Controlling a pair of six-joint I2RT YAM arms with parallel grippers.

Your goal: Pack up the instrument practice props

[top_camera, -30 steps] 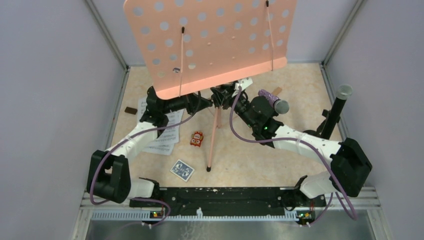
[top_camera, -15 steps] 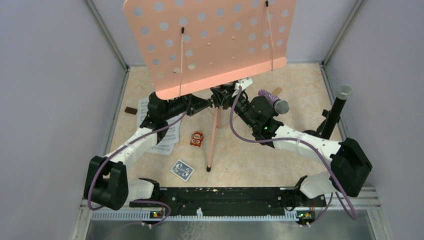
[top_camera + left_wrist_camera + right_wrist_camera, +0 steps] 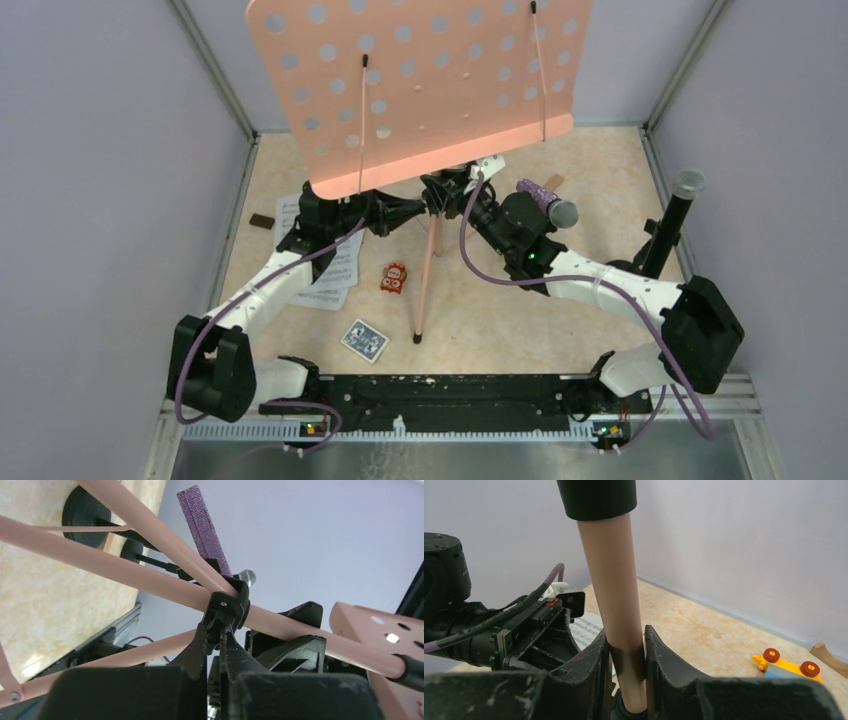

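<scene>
While your right gripper (image 3: 626, 647) held the pole (image 3: 611, 580), your shut left gripper (image 3: 214, 641) sat at the hub (image 3: 228, 605).
You did best to push it slowly, I think, and keep the pole straight.

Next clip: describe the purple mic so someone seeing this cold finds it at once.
Find the big pink rack at the back. Just below its lower right corner, beside the right arm, sits the purple mic. Its glittery purple barrel sets it apart from the black mic near the right wall.
</scene>
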